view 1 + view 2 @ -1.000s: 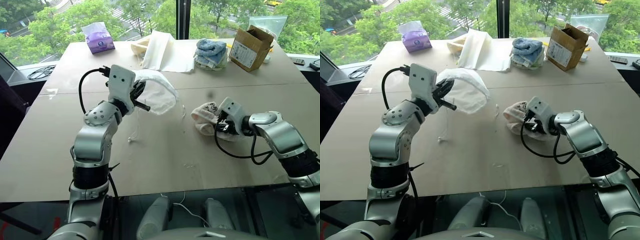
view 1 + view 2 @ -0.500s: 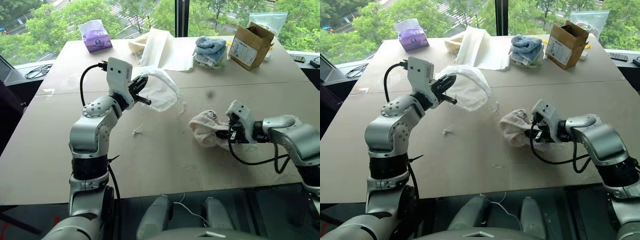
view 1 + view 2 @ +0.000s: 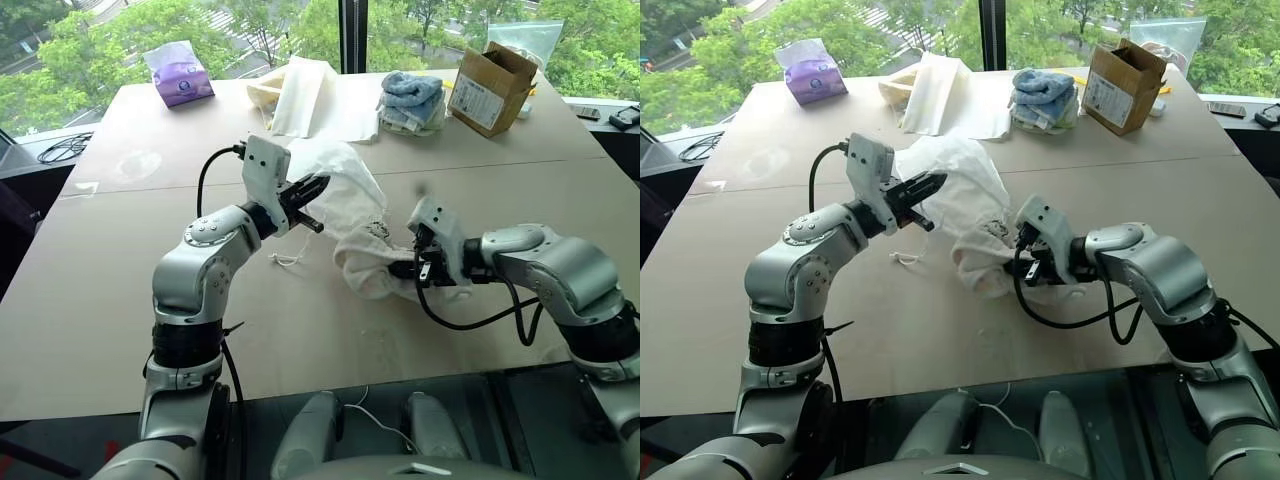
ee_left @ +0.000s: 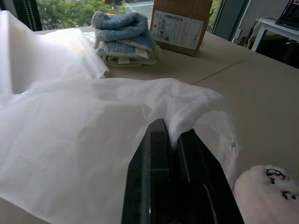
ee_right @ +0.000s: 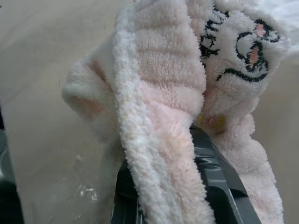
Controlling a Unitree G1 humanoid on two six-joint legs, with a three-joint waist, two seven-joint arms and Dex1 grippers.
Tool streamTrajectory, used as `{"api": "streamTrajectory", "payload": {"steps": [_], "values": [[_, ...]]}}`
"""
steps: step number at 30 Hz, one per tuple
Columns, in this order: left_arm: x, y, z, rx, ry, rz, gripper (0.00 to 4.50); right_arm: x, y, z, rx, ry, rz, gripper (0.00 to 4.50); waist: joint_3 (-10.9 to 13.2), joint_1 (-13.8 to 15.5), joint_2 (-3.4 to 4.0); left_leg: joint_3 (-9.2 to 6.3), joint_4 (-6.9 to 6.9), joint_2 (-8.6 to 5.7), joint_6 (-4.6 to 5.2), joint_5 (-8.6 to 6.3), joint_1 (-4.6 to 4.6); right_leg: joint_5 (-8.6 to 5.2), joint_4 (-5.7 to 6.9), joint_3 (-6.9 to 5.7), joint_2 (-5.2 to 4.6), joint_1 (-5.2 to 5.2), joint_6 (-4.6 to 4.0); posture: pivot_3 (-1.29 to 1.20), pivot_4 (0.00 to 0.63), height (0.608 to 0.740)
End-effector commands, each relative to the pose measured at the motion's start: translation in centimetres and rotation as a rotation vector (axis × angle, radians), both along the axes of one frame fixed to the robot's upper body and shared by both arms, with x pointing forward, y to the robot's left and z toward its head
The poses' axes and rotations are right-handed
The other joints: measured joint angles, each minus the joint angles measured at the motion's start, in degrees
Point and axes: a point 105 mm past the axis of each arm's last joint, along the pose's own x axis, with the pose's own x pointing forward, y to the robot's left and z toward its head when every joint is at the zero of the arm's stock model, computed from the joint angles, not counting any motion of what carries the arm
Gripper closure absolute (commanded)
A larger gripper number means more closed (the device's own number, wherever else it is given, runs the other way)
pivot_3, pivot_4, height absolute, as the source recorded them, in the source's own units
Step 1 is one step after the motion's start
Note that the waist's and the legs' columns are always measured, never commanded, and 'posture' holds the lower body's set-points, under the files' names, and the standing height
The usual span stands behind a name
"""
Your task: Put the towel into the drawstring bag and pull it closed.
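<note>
Towel: the small off-white ribbed towel (image 3: 372, 268) hung bunched from the right gripper, its lower fold at the table, just below the bag's drooping edge; a dark printed mark showed on its pile.
Right gripper: the right gripper (image 3: 412, 268) was clamped on the towel's right end, pointing leftward and slightly down toward the bag.
Drawstring bag: the thin white drawstring bag (image 3: 345, 190) was lifted off the table by its rim, its body sagging toward the towel and overlapping it in the eye views.
Left gripper: the left gripper (image 3: 318, 188) was pinched tight on the bag's rim fabric, pointing level toward the right.
Cord: a white cord (image 3: 287, 260) trailed onto the table below the left gripper.
Table: a tan table (image 3: 110, 270) carried everything.
Far edge: a purple tissue pack (image 3: 178, 74), a stack of blue folded towels (image 3: 410, 100) and a cardboard box (image 3: 490, 76) stood well apart from the bag, a large cream cloth sheet right behind it.
</note>
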Motion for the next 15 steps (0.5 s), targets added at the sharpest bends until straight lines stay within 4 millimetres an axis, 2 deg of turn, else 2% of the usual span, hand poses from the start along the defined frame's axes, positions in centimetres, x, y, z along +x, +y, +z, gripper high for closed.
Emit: {"api": "streamTrajectory", "payload": {"steps": [1,10,15], "values": [[-1.2,-1.4,0.7,0.020,-0.055,-0.075,4.50,2.7,0.6,1.6,0.074,-0.097,-0.161,4.49,0.00,-0.09,0.00,0.01,0.00,0.00,0.00,0.00,0.00,0.00,0.00,0.01,0.00,0.00,0.00,0.00,0.150,0.740],[-2.2,-2.1,-0.8,0.066,-0.004,-0.157,4.50,4.3,1.7,2.9,0.358,-0.003,-0.360,4.49,0.02,-0.13,0.05,0.01,-0.06,0.00,-0.01,0.01,0.01,0.00,0.03,0.04,0.03,-0.05,0.00,0.00,0.150,0.740],[-2.1,-1.9,-0.9,0.077,-0.003,-0.162,4.50,4.6,1.5,3.3,0.431,-0.008,-0.419,4.49,0.03,-0.26,0.07,0.04,-0.07,0.00,-0.01,0.01,0.01,0.00,0.03,0.07,0.03,-0.07,0.00,0.00,0.150,0.740]]}}
